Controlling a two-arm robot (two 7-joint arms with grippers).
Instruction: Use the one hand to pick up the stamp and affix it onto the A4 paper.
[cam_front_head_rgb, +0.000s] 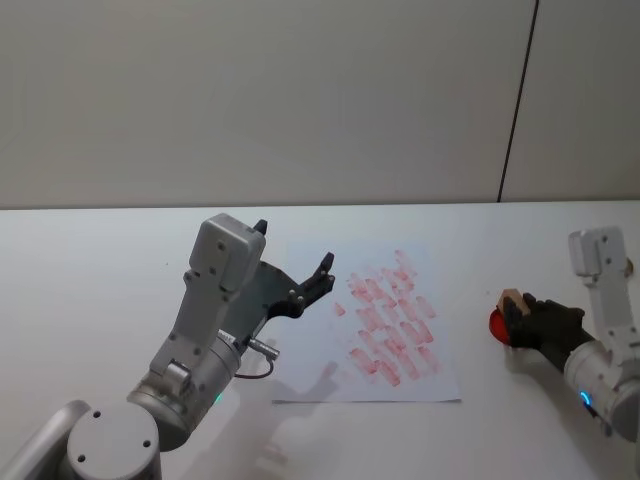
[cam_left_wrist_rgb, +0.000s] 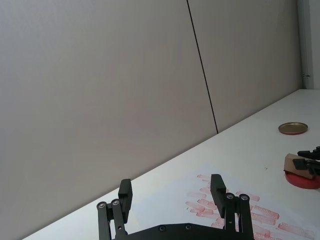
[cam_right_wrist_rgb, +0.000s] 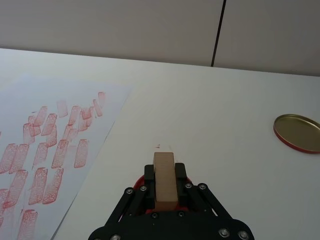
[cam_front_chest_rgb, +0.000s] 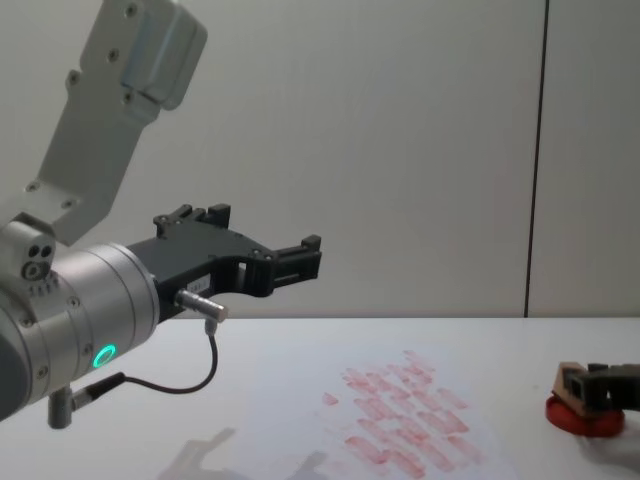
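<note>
At the right edge of the head view, your right gripper (cam_front_head_rgb: 520, 318) had its black fingers closed on the small light tan wooden rectangular stamp (cam_front_head_rgb: 511, 299), pinching the block by its two long sides. From the right wrist camera the block stood between the finger pads with its bare top face showing. Under it lay the flat round red ink pad (cam_front_chest_rgb: 585, 418); the chest view put the stamp's lower end right at the pad's top, though you could not tell whether it pressed into the ink. Behind the gripper, the rounded white-grey arm ran off the lower right corner of the head view.

Left of the pad, apart from it, the white A4 paper (cam_front_head_rgb: 310, 300) lay flat on the white tabletop (cam_front_head_rgb: 100, 260), its right half covered with rows of small red rectangular prints. A round gold-coloured lid (cam_right_wrist_rgb: 298, 132) lay on the table, well apart from the pad.

Your left gripper (cam_left_wrist_rgb: 170, 182) hung above the paper's left part in the head view, its black fingers spread wide and holding nothing, on the large grey arm that rose from the lower left corner.
</note>
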